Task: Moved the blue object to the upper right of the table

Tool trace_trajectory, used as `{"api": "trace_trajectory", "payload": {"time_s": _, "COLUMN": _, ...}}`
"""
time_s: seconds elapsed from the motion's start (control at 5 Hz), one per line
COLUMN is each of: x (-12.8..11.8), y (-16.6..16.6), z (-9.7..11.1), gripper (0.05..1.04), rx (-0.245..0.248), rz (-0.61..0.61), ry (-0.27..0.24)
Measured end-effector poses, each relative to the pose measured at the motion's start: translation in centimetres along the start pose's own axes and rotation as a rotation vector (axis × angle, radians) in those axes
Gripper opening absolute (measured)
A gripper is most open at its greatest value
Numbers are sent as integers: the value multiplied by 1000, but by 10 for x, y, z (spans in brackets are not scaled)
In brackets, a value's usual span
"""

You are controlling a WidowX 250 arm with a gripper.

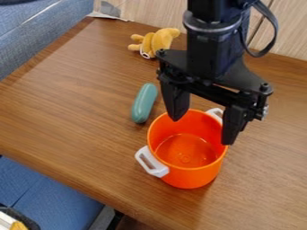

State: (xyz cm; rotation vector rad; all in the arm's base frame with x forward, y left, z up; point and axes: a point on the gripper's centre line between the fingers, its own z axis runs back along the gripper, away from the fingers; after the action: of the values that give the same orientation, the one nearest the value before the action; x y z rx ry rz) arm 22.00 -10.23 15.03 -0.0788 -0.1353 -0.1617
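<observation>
On the brown wooden table (66,103), the blue object (144,103) lay at 11 o'clock from the orange pot (189,176). My gripper (203,131) hung spread and empty over the pot; I judged grasping, carrying toward 1 o'clock and release all undone.

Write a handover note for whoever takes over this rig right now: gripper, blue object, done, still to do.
Gripper: open, over the orange pot, not holding the blue object.
Blue object: lying on the table, left of the pot in the camera view, nearer us than the plush toy.
Done: not at the upper right.
Left: grasp it, carry it to the upper right, release.
</observation>
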Motion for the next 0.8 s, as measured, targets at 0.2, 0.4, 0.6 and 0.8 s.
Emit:
{"api": "trace_trajectory", "payload": {"time_s": 0.2, "x": -1, "y": 1, "z": -4, "gripper": 1001, "rx": 5, "rz": 1, "ry": 18}}
{"api": "trace_trajectory", "payload": {"time_s": 0.4, "x": 7, "y": 27, "z": -5, "gripper": 1001, "rx": 15, "rz": 98, "ry": 21}}
{"api": "trace_trajectory", "payload": {"time_s": 0.6, "x": 20, "y": 55, "z": -2, "gripper": 1001, "rx": 13, "rz": 206, "ry": 6}}
{"api": "trace_trajectory", "payload": {"time_s": 0.8, "x": 32, "y": 81, "z": 4, "gripper": 1001, "rx": 39, "rz": 294, "ry": -21}}
